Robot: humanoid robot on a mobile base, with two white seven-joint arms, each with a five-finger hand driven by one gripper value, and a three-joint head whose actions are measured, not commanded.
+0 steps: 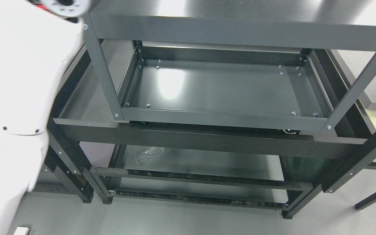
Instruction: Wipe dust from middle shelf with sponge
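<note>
At the far left of the head view, the left arm (18,98) filled the edge of the picture from top to bottom, a smooth white shell with rounded joints and small dark fastener holes. Its hand lay outside the picture, so whether the fingers were apart, together or clamped on anything could not be told. The arm stood beside the rack rather than inside it, which suggested it was parked or only on its way in, not yet wiping.

To its right stood the shelving unit (100,65), a frame of dark grey painted metal with square posts bolted at the corners by bright screws. The middle shelf (227,88) sat below the top board as a shallow rectangular tray with raised walls; its flat floor was glossy enough to throw back a white glare near the left side. No dust showed on it at this distance. Lower down, a broad dark crossbar (207,138) ran across, and under it a lower shelf (207,163) held something crumpled and clear, perhaps plastic film (147,153).

No sponge was visible anywhere, and the right arm did not show either. Judging by this, the wiping stroke itself had not begun.
</note>
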